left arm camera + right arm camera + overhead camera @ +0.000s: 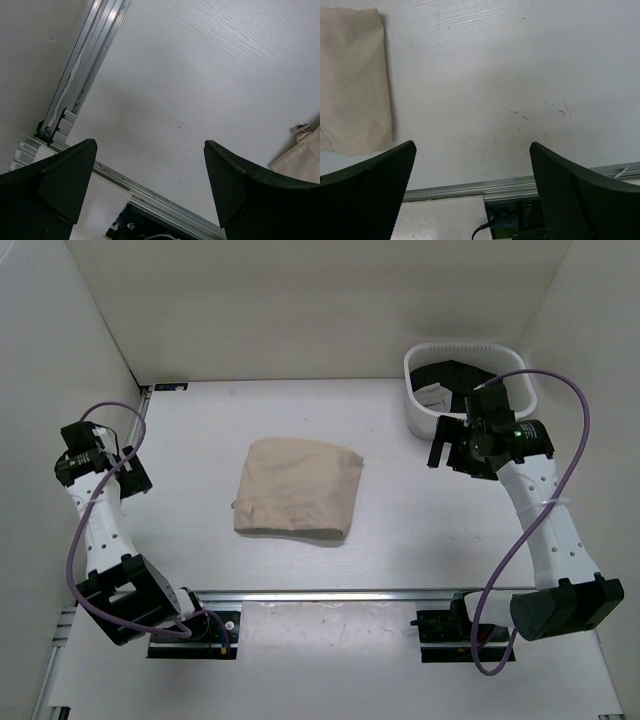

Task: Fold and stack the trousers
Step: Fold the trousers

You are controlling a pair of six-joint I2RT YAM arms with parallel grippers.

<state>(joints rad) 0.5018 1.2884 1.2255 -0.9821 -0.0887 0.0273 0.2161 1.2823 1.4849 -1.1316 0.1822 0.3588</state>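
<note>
My left gripper (149, 143) and right gripper (472, 145) both gaped wide, holding nothing. The folded beige cotton trousers (298, 488) lay mid-worktop (400, 530). The white plastic tub (455, 348) at the far right held black garments (445, 375) and a light grey-beige one.

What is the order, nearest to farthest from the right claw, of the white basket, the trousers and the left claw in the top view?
1. white basket, just behind the right claw.
2. trousers, table centre.
3. left claw, far left side.
</note>
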